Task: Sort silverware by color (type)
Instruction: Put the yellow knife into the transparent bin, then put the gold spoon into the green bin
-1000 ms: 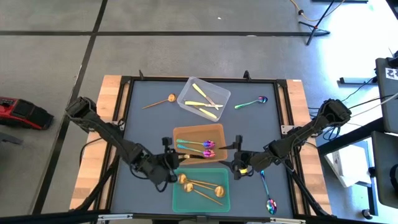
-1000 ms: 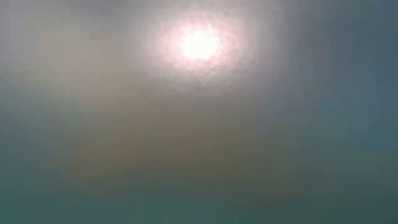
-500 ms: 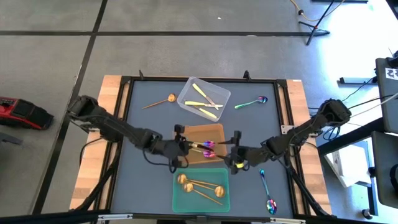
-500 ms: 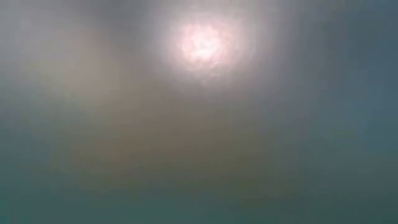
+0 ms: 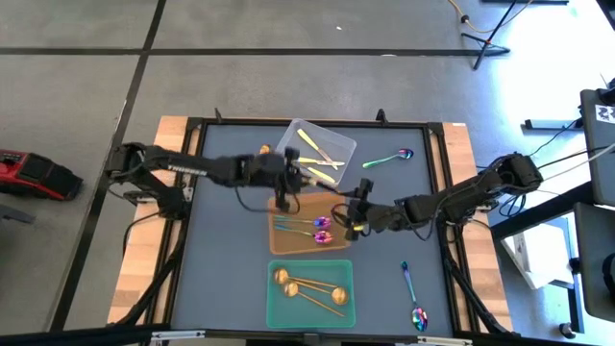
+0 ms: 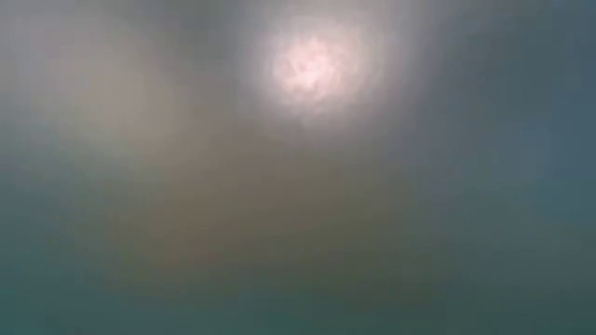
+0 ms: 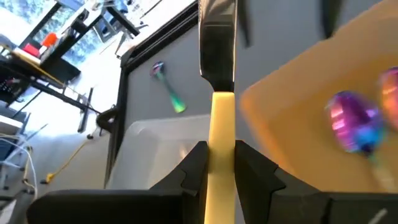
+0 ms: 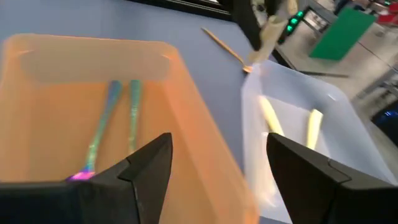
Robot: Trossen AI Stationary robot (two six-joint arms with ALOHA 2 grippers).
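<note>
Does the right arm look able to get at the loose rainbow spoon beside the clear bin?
Probably yes. The open right end effector hovers at the orange bin's right edge; the rainbow spoon lies alone on bare mat. The left end effector, holding a yellow knife, is across the bin.

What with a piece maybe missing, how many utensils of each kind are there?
Knives: about 4; 3 can be made out in the clear bin, 1 is in the left pincer.
Rainbow spoons: 4.
Copper spoons: 4.
Total: about 12.
</note>
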